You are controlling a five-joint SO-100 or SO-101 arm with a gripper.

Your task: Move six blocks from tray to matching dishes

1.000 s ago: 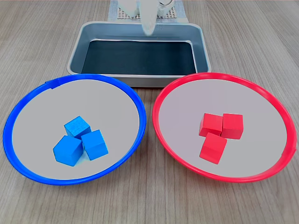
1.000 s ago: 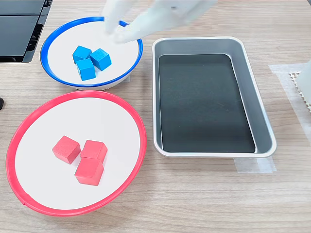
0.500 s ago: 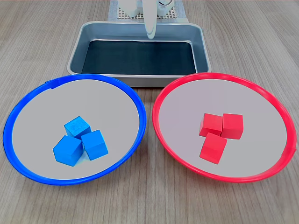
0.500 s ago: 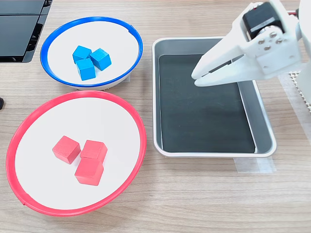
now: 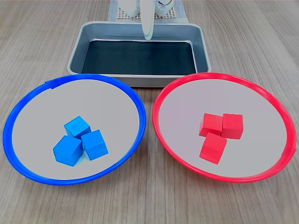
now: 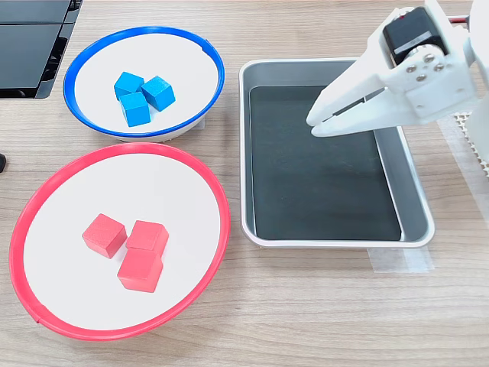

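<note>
Three blue blocks [image 5: 77, 127] [image 6: 136, 108] lie clustered in the blue-rimmed dish [image 5: 42, 116] [image 6: 179, 61]. The red-rimmed dish [image 5: 264, 116] [image 6: 153, 183] holds three red blocks [image 5: 213, 148] [image 6: 140, 270], also touching one another. No block lies on the black floor of the silver tray [image 5: 135, 80] [image 6: 321, 238]. My white gripper [image 5: 147, 35] [image 6: 313, 126] hangs above the tray's far half, pointing toward the dishes. Its jaws are shut with nothing between them.
My arm's white base [image 6: 480, 122] stands on a mesh pad [image 5: 122, 14] behind the tray. A black flat object [image 6: 30, 38] sits at the second exterior view's top left. Clear tape [image 6: 401, 261] holds the tray's corner to the wooden table.
A second ago the gripper was a blur over the blue-rimmed dish; it has swung back over the tray and has barely shifted in the last half second. No block has moved.
</note>
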